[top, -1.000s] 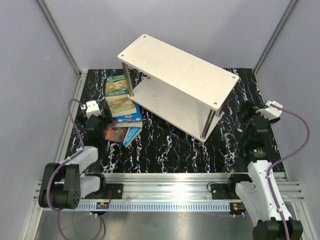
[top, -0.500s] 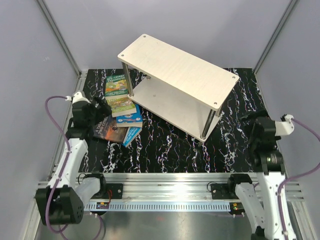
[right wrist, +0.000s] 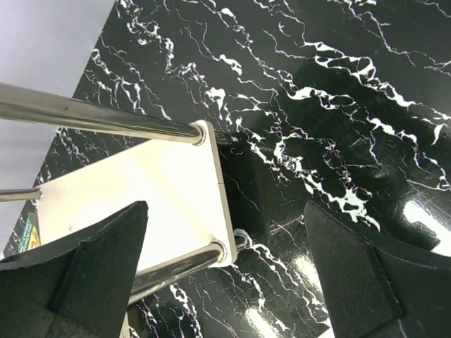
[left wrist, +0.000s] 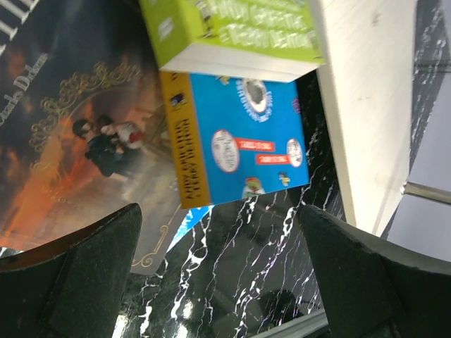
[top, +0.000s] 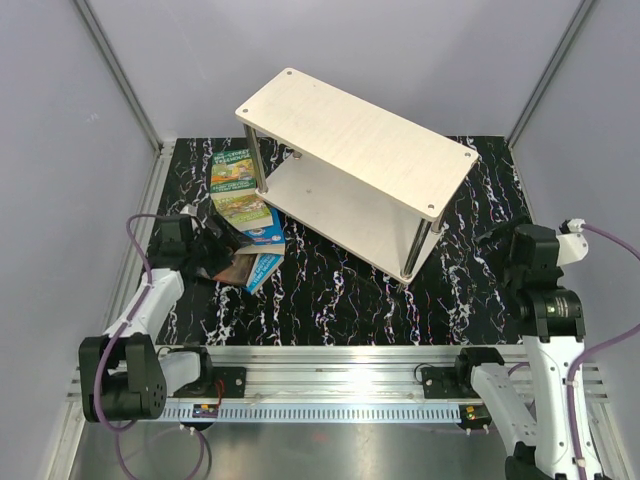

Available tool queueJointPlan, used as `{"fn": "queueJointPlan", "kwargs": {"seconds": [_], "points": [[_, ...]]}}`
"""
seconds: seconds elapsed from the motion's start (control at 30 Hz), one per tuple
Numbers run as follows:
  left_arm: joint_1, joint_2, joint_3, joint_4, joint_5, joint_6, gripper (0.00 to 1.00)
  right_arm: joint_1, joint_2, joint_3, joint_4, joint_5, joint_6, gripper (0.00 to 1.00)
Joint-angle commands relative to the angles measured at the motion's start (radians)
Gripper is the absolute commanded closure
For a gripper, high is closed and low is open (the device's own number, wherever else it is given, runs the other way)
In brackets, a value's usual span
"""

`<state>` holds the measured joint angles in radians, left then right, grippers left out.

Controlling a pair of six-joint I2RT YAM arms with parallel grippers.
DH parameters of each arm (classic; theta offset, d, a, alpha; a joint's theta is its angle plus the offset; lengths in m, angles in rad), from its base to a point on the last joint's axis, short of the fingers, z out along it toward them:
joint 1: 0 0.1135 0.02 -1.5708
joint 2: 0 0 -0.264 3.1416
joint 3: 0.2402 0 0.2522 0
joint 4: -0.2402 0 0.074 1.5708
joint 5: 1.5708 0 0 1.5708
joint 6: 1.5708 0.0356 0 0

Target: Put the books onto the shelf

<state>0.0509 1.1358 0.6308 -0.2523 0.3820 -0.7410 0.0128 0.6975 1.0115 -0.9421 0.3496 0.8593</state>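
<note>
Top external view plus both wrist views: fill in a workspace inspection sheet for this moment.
Surface: black marbled tabletop, no spill seen.
Job's things: books piled at left beside the shelf, none on it; green book on top, blue book beneath, dark brown book partly under that.
Clutter: nothing seen.
Grippers: left gripper open at the pile, holding nothing; right gripper open, empty, near the shelf's right end.
Cables: purple cable on left arm, another on right, clear of books.
Surroundings: grey walls, metal rail at near edge.
</note>
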Motion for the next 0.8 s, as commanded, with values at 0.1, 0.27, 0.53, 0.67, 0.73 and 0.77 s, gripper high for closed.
{"fn": "queueJointPlan", "kwargs": {"seconds": [0.1, 0.27, 0.53, 0.67, 0.73, 0.77], "points": [[0.006, 0.057, -0.048, 0.111, 0.023, -0.061, 0.01, -0.001, -0.023, 0.004, -0.031, 0.006, -0.040, 0.00], [0.001, 0.117, -0.072, 0.211, -0.023, -0.118, 0.01, 0.001, -0.010, -0.008, -0.017, -0.030, -0.045, 0.00], [-0.013, 0.183, -0.008, 0.232, -0.081, -0.143, 0.45, 0.000, 0.002, -0.020, -0.001, -0.089, -0.052, 0.00], [-0.023, 0.248, 0.018, 0.245, -0.045, -0.137, 0.87, 0.001, -0.006, -0.024, -0.004, -0.089, -0.062, 0.00], [-0.031, 0.262, 0.026, 0.236, -0.048, -0.124, 0.95, -0.001, -0.010, -0.027, -0.004, -0.090, -0.066, 0.00], [-0.031, 0.260, 0.035, 0.229, -0.049, -0.112, 0.98, -0.001, -0.013, -0.027, -0.009, -0.092, -0.066, 0.00]]}}
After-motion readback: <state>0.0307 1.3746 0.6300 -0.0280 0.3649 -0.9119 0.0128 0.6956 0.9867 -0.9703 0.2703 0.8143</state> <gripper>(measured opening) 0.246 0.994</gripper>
